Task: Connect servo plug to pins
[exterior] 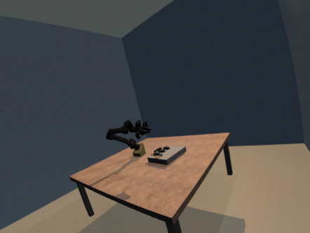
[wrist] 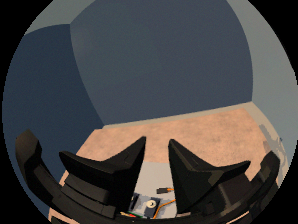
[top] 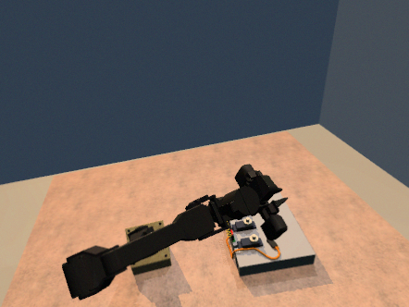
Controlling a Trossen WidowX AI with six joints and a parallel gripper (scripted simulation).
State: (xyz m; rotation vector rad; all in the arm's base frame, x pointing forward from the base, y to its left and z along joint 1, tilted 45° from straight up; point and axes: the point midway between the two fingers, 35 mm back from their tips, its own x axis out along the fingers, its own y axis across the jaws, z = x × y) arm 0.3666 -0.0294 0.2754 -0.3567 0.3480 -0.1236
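Observation:
My gripper (top: 284, 194) (exterior: 151, 130) (wrist: 157, 141) is open part way and empty, high above the grey holder (top: 296, 240) (exterior: 176, 151) (wrist: 155, 172). The dark plug (top: 272, 242) (wrist: 162, 190) lies on the holder's top, well below and apart from the fingers. Its orange lead (top: 278, 252) curves back to the holder's near edge. Two dark servos with pale round hubs show in the top view, one nearer the lead (top: 254, 239) and one behind (top: 243, 225). Small yellow pins (top: 229, 233) show at the holder's edge. The marked band and dot are too small to read.
The arm's olive base block (top: 162, 259) (exterior: 139, 151) stands on the wooden table (top: 204, 268) (exterior: 133, 189) beside the holder. The arm reaches over the gap and hides part of the servo row in the top view. Blue walls stand beyond the table.

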